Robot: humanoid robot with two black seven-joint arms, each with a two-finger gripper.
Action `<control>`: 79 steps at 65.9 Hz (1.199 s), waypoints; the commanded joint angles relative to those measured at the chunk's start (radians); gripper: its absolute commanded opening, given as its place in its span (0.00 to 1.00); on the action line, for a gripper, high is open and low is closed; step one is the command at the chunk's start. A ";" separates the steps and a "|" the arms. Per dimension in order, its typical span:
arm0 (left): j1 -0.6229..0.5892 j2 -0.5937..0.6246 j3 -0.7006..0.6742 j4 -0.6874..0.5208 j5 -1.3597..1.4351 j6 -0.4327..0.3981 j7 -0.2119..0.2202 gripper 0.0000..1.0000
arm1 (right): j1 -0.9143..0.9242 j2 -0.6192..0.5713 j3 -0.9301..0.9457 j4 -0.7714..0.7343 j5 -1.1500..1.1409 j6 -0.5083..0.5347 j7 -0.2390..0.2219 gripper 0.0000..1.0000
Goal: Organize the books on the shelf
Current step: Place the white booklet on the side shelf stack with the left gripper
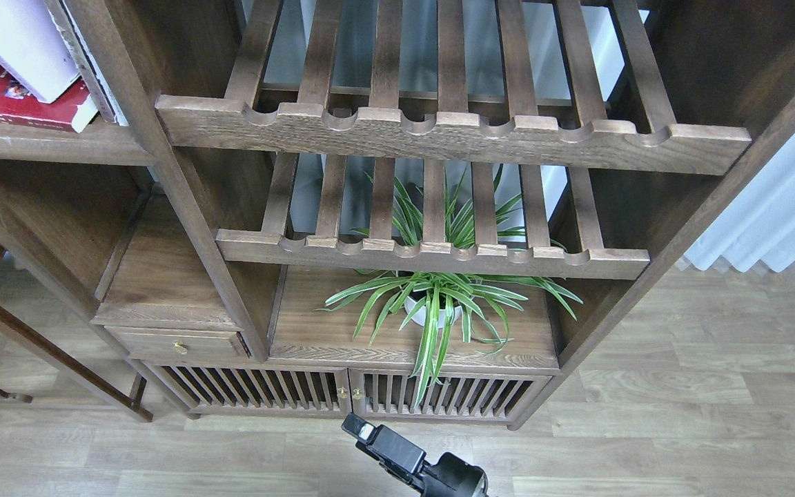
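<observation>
Only partly visible, red book (4,96) perhaps under white book (21,41), on shelf (52,141).

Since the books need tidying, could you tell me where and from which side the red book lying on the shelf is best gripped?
I'd take the red book by its exposed front corner near the white page edge, coming from the front over the shelf lip. It lies flat with a white book leaning on its top, so a grip from above looks blocked; the upright post closes off its right side.
</observation>
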 commanded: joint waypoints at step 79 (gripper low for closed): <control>0.869 -0.201 -0.154 -0.256 -0.088 0.000 0.000 0.79 | 0.009 0.000 0.107 0.034 0.011 0.000 0.003 1.00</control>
